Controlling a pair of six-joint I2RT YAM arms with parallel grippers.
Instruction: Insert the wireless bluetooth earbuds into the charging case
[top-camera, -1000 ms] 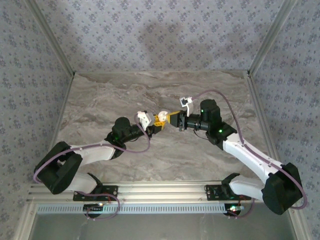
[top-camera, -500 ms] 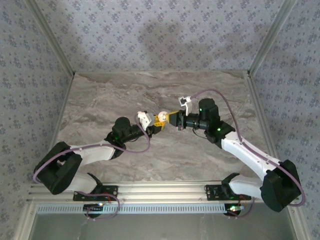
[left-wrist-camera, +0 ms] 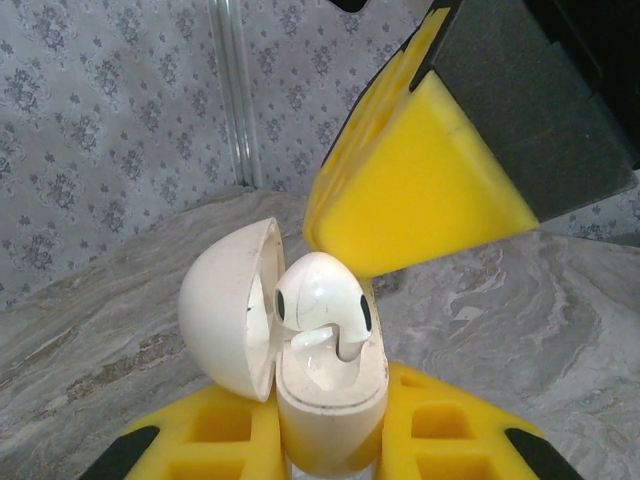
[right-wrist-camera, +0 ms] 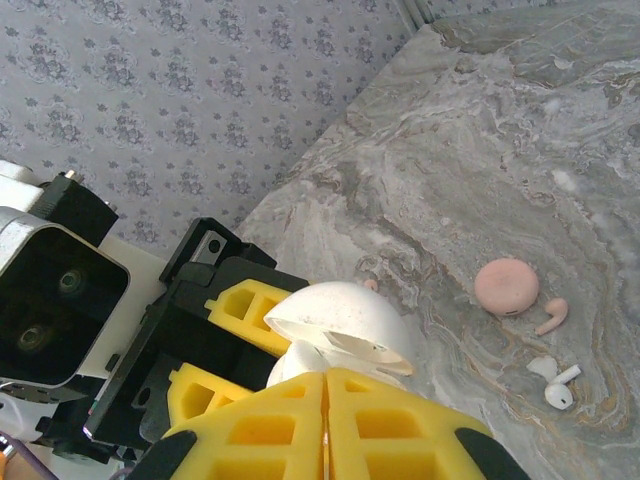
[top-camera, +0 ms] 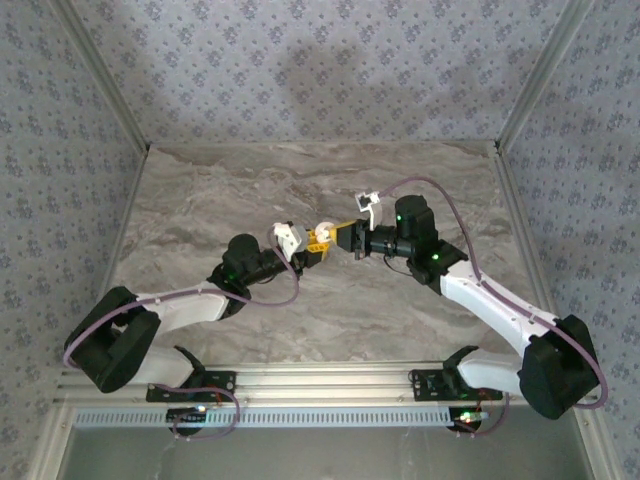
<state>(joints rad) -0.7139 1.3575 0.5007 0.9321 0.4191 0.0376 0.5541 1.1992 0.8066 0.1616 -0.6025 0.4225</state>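
My left gripper (left-wrist-camera: 330, 452) is shut on the white charging case (left-wrist-camera: 330, 415), holding it upright with its lid (left-wrist-camera: 225, 305) swung open to the left. One white earbud (left-wrist-camera: 322, 295) stands in the case with its head sticking up above the rim. My right gripper (right-wrist-camera: 325, 388) is shut, pads together, and its yellow fingertips (left-wrist-camera: 400, 190) rest against the top of that earbud. In the top view both grippers (top-camera: 312, 248) (top-camera: 340, 236) meet at the case (top-camera: 325, 229) above mid-table. Another white earbud (right-wrist-camera: 557, 388) lies on the table.
Beside the loose white earbud, a pink round disc (right-wrist-camera: 507, 287) and a pink earbud (right-wrist-camera: 552, 315) lie on the marble table (top-camera: 420, 180). Patterned walls close the table in at the back and both sides.
My right gripper has edged left and closer onto the case. The left arm has barely moved and still holds the case.
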